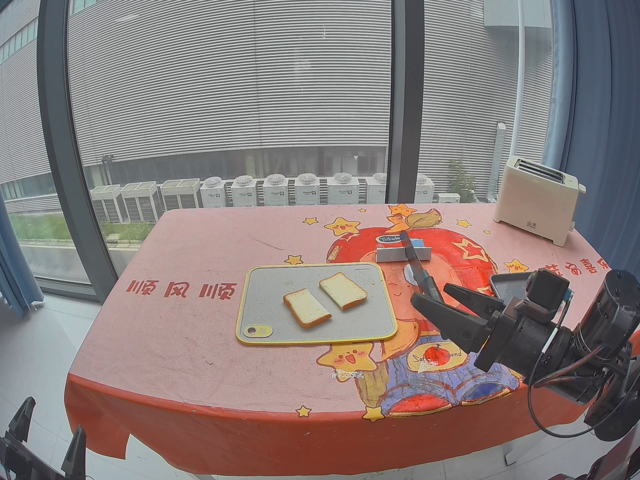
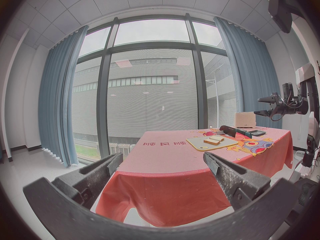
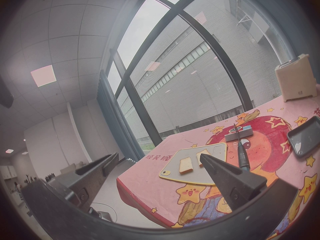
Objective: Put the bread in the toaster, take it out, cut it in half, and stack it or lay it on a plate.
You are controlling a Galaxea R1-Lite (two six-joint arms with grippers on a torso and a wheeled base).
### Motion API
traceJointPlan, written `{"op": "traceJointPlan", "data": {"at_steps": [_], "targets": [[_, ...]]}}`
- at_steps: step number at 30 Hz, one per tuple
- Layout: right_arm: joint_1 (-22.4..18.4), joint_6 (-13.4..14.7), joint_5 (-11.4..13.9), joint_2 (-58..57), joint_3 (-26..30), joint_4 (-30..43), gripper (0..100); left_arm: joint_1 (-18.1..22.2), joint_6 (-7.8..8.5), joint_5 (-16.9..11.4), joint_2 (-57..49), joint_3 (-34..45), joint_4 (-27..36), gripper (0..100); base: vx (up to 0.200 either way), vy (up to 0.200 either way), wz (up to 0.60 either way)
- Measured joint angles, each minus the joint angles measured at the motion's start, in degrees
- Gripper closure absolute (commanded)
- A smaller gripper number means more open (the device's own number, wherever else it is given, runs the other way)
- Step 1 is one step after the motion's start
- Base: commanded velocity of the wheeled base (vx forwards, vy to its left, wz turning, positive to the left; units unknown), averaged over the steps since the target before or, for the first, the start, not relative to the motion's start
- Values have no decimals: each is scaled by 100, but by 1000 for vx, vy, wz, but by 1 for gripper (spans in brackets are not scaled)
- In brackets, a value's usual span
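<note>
Cut in two: bread halves (image 1: 307, 307) (image 1: 343, 291), pale crumb with brown crust, flat and just beside each other near the middle of a grey, yellow-rimmed cutting board (image 1: 267, 295). Nothing stacked.

Right of the board, a dark-handled knife (image 1: 419, 269), blade propped on a small white and blue rest (image 1: 387, 254), handle toward the near edge. Farther right, a dark rectangular plate (image 1: 507, 285). At the far right corner, a cream toaster (image 1: 537, 199), upright, slots on top.

Right gripper (image 1: 430, 293) raised above the near right part of the table, spread wide, holding nothing. Left gripper (image 1: 53, 416) low off the near left corner, well apart from the board, likewise spread wide with nothing held.

Underneath, a table (image 1: 187, 341) draped in a pink-red cloth printed with stars and a cartoon figure. Beyond, a tall dark-framed window (image 1: 233, 68) onto a grey ribbed building, blue curtains (image 1: 600, 101) at the sides, white tiled ceiling overhead.
</note>
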Motion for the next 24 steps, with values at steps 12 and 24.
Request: {"op": "traceJointPlan", "data": {"at_steps": [12,24], "targets": [[0,-572,-93,0,135,2,0,-2,1,0,0,0,0,0,0,0,0],[5,-605,-104,28,221,9,0,-2,0,0,0,0,0,0,0,0,0]]}}
